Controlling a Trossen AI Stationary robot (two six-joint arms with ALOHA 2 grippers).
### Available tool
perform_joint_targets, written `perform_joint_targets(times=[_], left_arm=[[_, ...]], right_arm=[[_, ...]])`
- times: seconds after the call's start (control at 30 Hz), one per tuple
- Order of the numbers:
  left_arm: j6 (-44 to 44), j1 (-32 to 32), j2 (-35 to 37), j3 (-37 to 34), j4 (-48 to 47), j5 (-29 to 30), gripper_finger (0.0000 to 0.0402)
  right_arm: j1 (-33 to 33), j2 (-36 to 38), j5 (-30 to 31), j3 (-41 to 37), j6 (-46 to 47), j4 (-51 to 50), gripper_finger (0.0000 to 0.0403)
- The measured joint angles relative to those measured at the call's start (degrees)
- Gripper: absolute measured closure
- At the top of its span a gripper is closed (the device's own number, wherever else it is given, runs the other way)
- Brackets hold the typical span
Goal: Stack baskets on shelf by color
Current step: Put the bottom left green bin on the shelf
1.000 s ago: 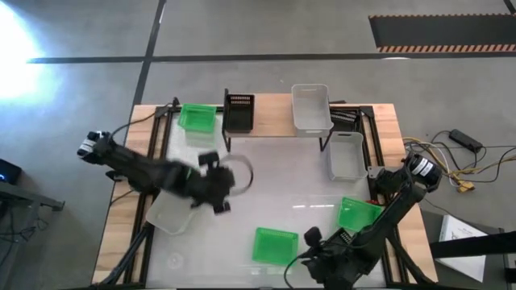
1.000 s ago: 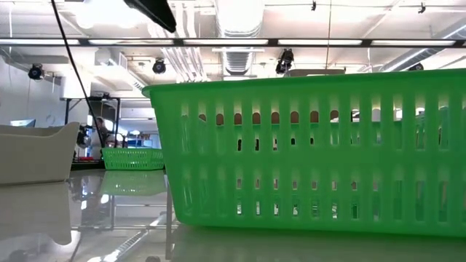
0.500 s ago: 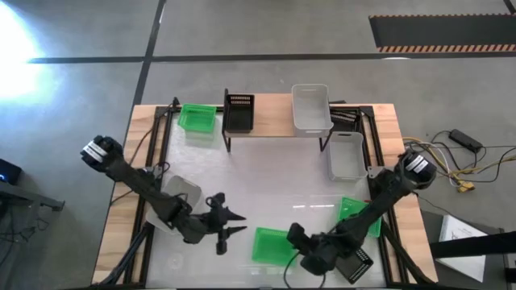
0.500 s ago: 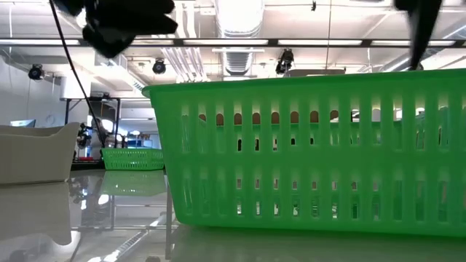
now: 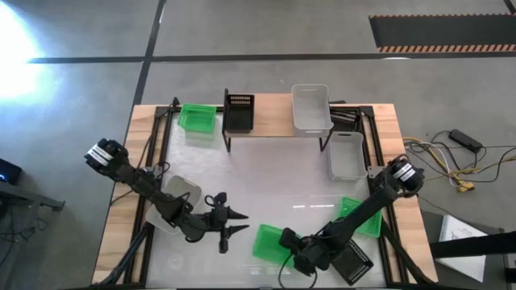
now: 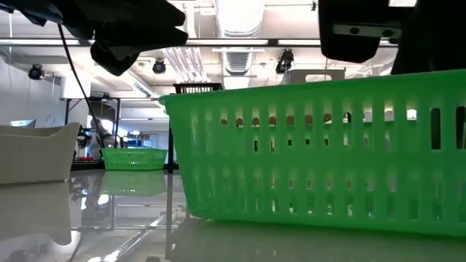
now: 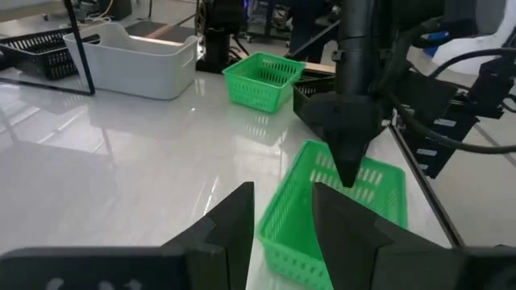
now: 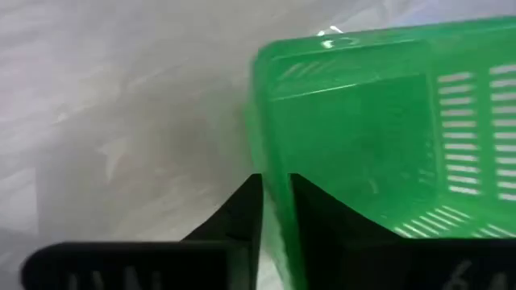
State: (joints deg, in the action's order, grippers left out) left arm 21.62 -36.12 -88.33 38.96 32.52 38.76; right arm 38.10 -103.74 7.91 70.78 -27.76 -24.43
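A bright green slotted basket (image 5: 266,242) (image 7: 339,217) (image 6: 320,153) stands on the glossy table near its near edge. My right gripper (image 5: 288,242) (image 8: 276,181) is down on it, shut on one wall. My left gripper (image 5: 240,224) (image 7: 282,193) is open and hovers just left of this basket, pointing at it and touching nothing. The shelf (image 5: 274,121) at the far edge carries a black basket (image 5: 239,113) and a white basket (image 5: 310,107). My right gripper holds the green basket by the rim of a side wall (image 8: 270,157), a little way from a corner. One finger (image 8: 318,225) is inside the basket and one (image 8: 242,213) outside. The fingers come from above, pointing down (image 7: 348,173). The basket stands upright at the tabletop.
Another green basket (image 5: 197,118) sits left of the shelf, a white one (image 5: 345,155) right of it. A green basket (image 5: 359,216) and a black one (image 5: 355,262) lie by my right arm. A white basket (image 5: 179,197) lies under my left arm.
My left gripper has swung from the table's middle toward the near edge and turned to point right at the green basket. My right gripper has moved left from the near right corner, come down on the basket's wall and taken hold. The basket has turned slightly.
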Motion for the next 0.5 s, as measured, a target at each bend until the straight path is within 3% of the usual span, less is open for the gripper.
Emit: perform_joint_targets(times=[0.13,0.27,0.5], left_arm=[[-0.2,0.0,0.0,0.0,0.0,0.0,0.0292],[-1.5,0.0,0.0,0.0,0.0,0.7,0.0292],[-1.6,0.0,0.0,0.0,0.0,1.0,0.0292]], right_arm=[[-0.5,1.1,1.6,2.6,7.6,-0.8,0.0389],[-1.9,3.4,1.9,7.2,14.5,-7.2,0.0394],[-9.1,10.3,11.5,16.8,17.5,-14.3,0.0394]])
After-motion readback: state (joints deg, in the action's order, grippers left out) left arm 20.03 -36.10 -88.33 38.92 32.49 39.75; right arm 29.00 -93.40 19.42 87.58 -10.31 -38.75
